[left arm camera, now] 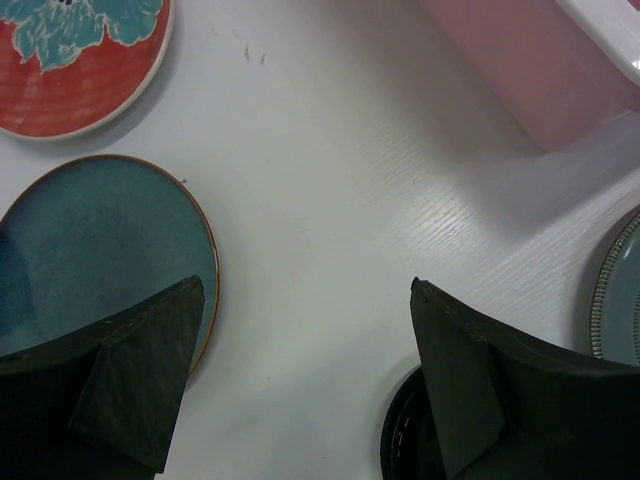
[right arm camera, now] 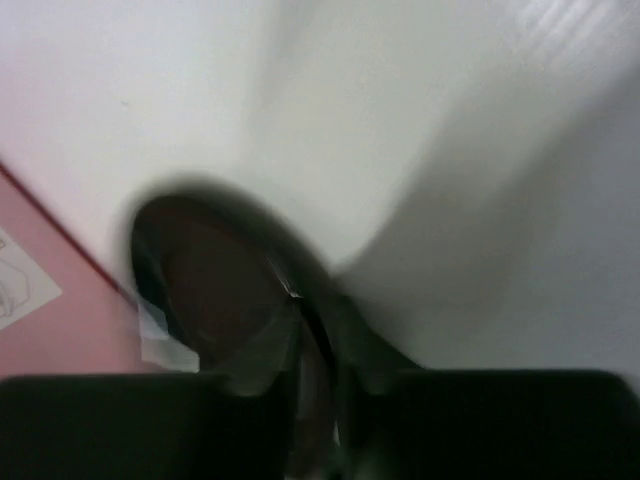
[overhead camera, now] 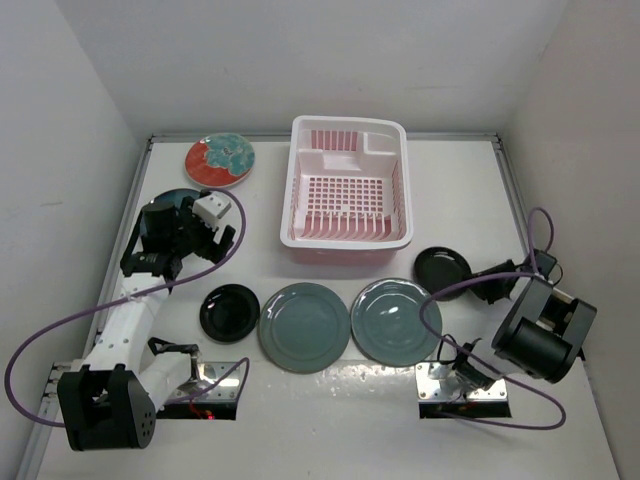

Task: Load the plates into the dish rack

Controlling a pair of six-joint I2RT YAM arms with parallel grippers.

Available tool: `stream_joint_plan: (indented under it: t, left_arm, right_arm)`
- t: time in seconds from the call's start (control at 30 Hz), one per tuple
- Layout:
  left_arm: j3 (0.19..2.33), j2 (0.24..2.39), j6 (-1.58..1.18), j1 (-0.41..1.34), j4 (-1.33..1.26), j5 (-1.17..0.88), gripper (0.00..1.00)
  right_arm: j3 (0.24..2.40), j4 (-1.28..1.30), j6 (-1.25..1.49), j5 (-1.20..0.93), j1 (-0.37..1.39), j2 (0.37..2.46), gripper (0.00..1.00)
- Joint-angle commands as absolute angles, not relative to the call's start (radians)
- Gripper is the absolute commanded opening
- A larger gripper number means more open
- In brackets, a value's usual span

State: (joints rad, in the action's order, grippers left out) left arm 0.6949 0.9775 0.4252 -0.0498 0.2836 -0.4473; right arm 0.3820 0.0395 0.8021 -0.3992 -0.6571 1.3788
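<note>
Plates (overhead camera: 304, 327) lie flat on the table (overhead camera: 300, 410), none in the rack (overhead camera: 350, 185) yet. Right gripper (right arm camera: 310, 330) looks pinched on the rim of a black plate (overhead camera: 442, 266), likely the only purchase on something flat. Left gripper (left arm camera: 305, 285) hangs spread wide beside the teal plate (left arm camera: 100, 250).

A lab test cell: a white table (overhead camera: 330, 425) boxed in by plain white walls (overhead camera: 300, 60).

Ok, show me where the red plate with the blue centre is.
In the top view the red plate lies at the table's far left, just left of the dish rack and just beyond the darker teal plate.
</note>
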Motion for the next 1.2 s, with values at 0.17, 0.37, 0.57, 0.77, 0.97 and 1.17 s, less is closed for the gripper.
stream_joint_plan:
  t: [0.17, 0.37, 0.57, 0.77, 0.97, 1.17]
  left_arm:
    - [0.693, 0.954, 0.422, -0.04, 0.273, -0.448, 0.88]
    - [0.693, 0.963, 0.422, -0.04, 0.273, -0.448, 0.88]
    - [0.702, 0.982, 0.431, -0.04, 0.273, -0.448, 0.88]
    - [0.733, 1.014, 0.422, -0.04, 0.252, -0.457, 0.88]
    - [0.801, 1.092, 0.33, -0.04, 0.115, -0.419, 0.88]
    - [0.865, 1.192, 0.255, -0.04, -0.024, -0.377, 0.87]
  right_arm:
    - [0.4, 0.25, 0.698, -0.236, -0.63, 1.349, 0.0]
    - [0.445, 0.258, 0.706, -0.099, -0.575, 1.066, 0.0]
    - [0.55, 0.334, 0.696, 0.082, -0.444, 0.904, 0.0]
    - [0.756, 0.428, 0.598, 0.268, -0.297, 0.909, 0.0]
    - [1.077, 0.54, 0.431, 0.599, -0.086, 1.054, 0.0]
    - [1.361, 0.627, 0.29, 0.785, 0.171, 1.247, 0.0]
